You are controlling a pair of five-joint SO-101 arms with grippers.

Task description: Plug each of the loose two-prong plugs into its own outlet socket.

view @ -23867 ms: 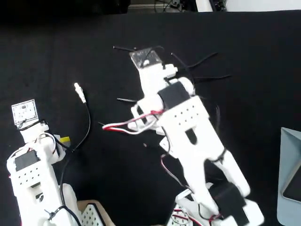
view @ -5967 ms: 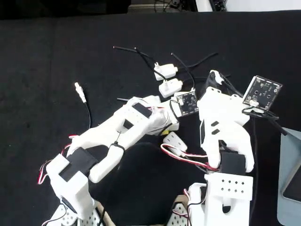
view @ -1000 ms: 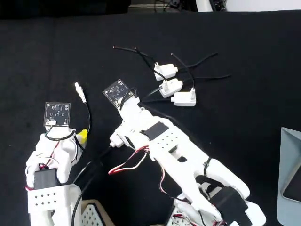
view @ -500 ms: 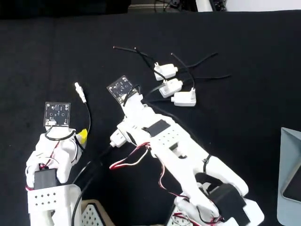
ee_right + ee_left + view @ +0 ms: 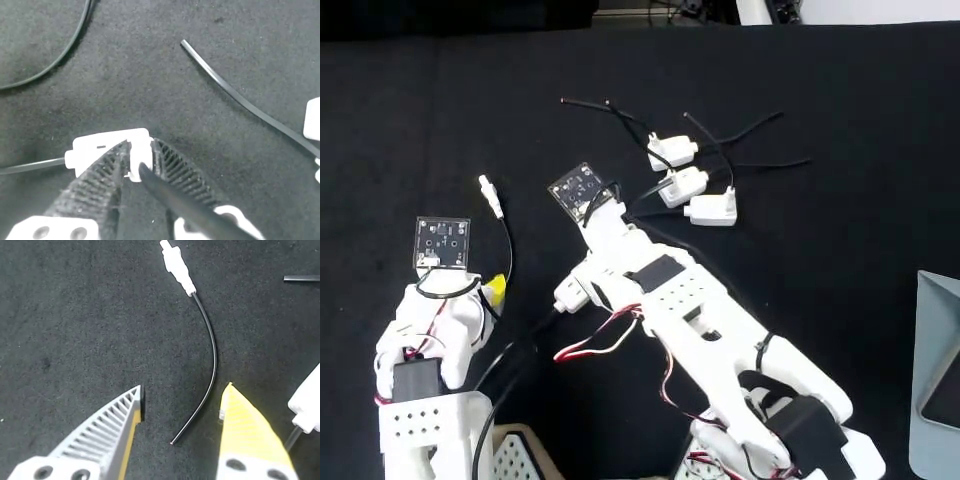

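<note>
My right gripper (image 5: 140,146) is shut on a white plug body (image 5: 102,150) that lies on the black mat, with a thin cable leaving its end. From above, a white outlet block shows beside the right arm's wrist. My left gripper (image 5: 183,390) hangs open over the mat, its grey and yellow fingers either side of the free end of a black cable (image 5: 210,355). That cable curves up to a small white plug (image 5: 177,267), also seen from above as the small white plug (image 5: 490,195). Three white outlet blocks (image 5: 683,185) lie in a group farther back.
Black cables (image 5: 620,115) fan out around the white blocks at the back. A grey tray (image 5: 935,375) stands at the right edge. The left arm (image 5: 425,340) is at the front left, and the right arm (image 5: 710,340) crosses the middle diagonally.
The right arm has shifted slightly over the last second, its wrist board edging back and right. The left arm has stayed still.
</note>
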